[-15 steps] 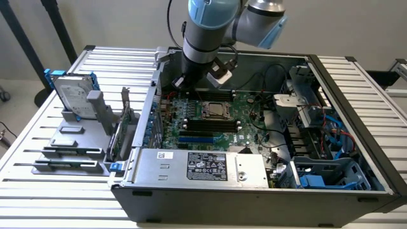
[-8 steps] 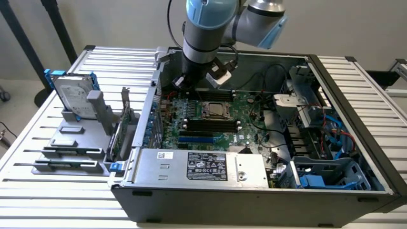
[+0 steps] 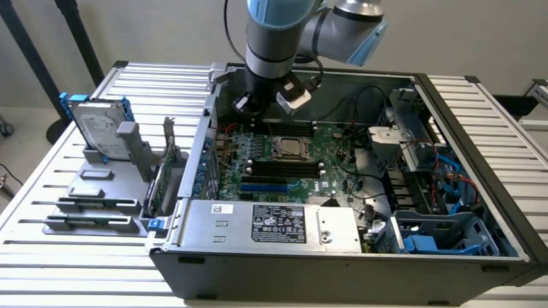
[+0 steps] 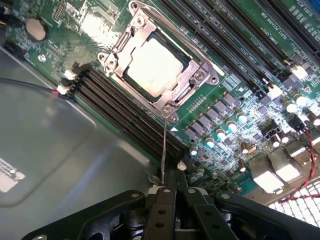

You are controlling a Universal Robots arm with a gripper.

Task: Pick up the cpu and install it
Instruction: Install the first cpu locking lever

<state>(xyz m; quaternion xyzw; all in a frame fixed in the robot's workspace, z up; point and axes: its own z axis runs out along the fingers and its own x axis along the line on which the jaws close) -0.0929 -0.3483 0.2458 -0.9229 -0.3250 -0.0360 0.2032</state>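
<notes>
Gripper: black two-finger gripper [image 4: 167,200], jaws pinched together, nothing held.
CPU: small square silvery-grey chip [image 4: 152,66] sits in metal-framed socket [image 4: 200,75].
Risk: you could snag thin wire lever [image 4: 164,145] just beside fingers, bending it.

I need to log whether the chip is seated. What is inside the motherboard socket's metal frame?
Inside the socket frame lies the cpu, its silvery top showing through the frame's opening. The frame covers its edges, and the contacts beneath it are hidden. The gripper is above the board, holding nothing.

The arm [image 3: 278,38] points down at a slant, wrist [image 3: 360,29] bent sideways, and its pincer [image 4: 170,197] has the fingers pressed together, gripping nothing.
</notes>
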